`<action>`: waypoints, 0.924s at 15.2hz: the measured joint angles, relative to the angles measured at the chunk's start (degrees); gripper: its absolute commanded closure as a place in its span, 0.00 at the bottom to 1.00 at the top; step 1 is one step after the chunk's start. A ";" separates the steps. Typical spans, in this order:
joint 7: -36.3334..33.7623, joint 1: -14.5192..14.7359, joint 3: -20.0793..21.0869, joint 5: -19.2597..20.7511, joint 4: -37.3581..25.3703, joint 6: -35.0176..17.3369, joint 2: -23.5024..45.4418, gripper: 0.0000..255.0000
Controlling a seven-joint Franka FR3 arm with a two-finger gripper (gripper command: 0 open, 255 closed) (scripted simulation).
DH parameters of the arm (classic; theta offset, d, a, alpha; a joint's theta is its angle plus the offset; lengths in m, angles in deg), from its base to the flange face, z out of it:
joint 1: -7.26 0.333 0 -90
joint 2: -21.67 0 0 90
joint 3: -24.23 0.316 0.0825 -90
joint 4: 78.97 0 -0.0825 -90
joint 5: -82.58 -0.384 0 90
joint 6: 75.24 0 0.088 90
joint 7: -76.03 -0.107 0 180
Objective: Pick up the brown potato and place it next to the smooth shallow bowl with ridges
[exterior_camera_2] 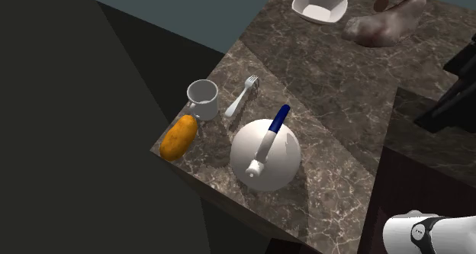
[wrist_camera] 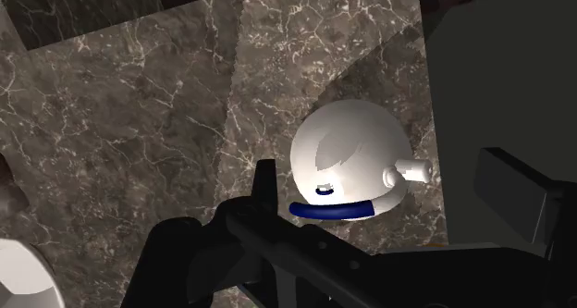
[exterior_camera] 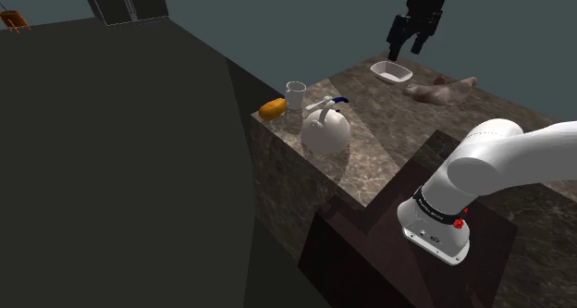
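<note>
Orange-brown potato lies at the marble worktop's corner edge, just beside a white mug, well apart from the white shallow bowl at the far end. Claw hangs high in the air, above the bowl in the shoulder view, fingers spread, gripping nothing. White kettle with blue handle stands near the potato; fork beside mug

Pincer hangs high above the far end of the desk, pointing straight down, black fingers parted, nothing between them. Down by the desk's near end, the white arm climbs from its dark-ringed base joint, bends, and runs out past the shoulder view's right edge.
</note>
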 measured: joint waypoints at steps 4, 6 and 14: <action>-4.48 -0.40 2.15 -1.64 1.65 -3.57 1.72 0.00; -8.00 -1.00 3.53 -2.59 2.59 -7.12 4.08 0.00; -24.08 -3.00 10.46 -6.00 4.60 -21.79 15.36 0.00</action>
